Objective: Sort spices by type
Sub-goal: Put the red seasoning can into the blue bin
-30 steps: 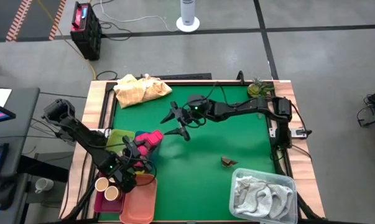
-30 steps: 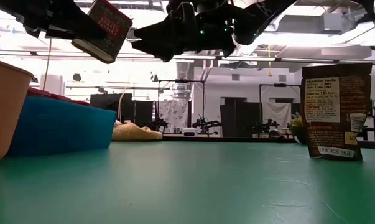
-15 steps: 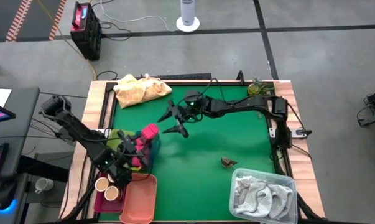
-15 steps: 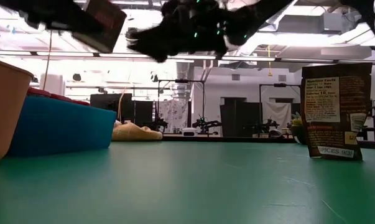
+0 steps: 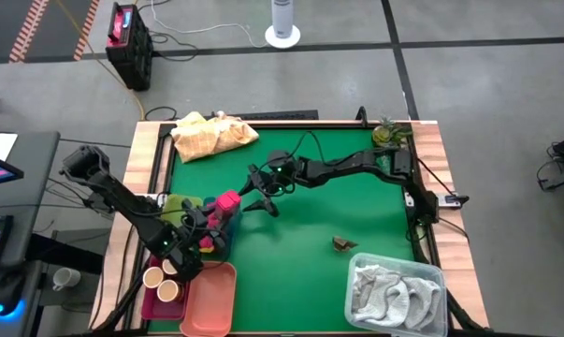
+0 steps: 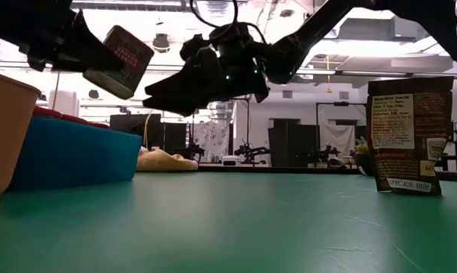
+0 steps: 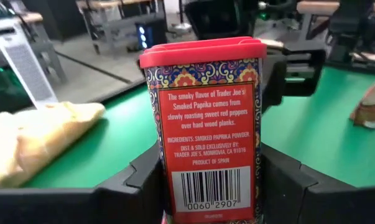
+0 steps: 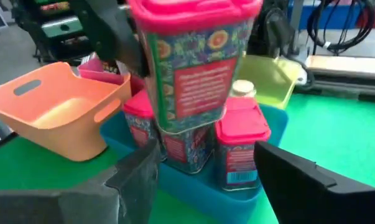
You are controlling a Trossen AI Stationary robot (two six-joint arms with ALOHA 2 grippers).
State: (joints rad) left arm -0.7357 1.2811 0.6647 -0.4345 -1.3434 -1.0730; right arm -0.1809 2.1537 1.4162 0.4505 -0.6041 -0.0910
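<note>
My left gripper (image 7: pixel 209 186) is shut on a pink-lidded paprika tin (image 5: pixel 227 201), held in the air over the blue bin (image 5: pixel 218 240) at the table's left. Other pink-lidded tins (image 8: pixel 237 146) stand upright in that bin. My right gripper (image 5: pixel 260 193) hangs open just right of the held tin, fingers pointing at it and touching nothing. Three tan-lidded jars (image 5: pixel 161 285) stand in a dark red bin. A brown spice packet (image 5: pixel 342 244) stands on the green mat, also seen in the low view as the brown packet (image 6: pixel 408 136). My left gripper pinches the tin's lower body (image 7: pixel 175 186) between its two fingers, one on each narrow side, barcode end toward the wrist. The fingers come slanting from the table's near-left. The tin is lifted clear, tilted, with its pink lid (image 6: pixel 134 39) pointing up and away from the gripper.
An orange bin (image 5: pixel 211 295) and a yellow-green bin (image 5: pixel 174 206) flank the blue one. A yellow cloth (image 5: pixel 211 136) lies at the far left corner, and a clear box with a grey-white towel (image 5: pixel 394 290) sits at the near right. The mat's middle (image 5: pixel 328 206) is bare.
My right gripper has moved toward the table's left and near edge, closing on the held tin, and has come lower. My left gripper has kept its hold and brought the tin down a little over the blue bin.
</note>
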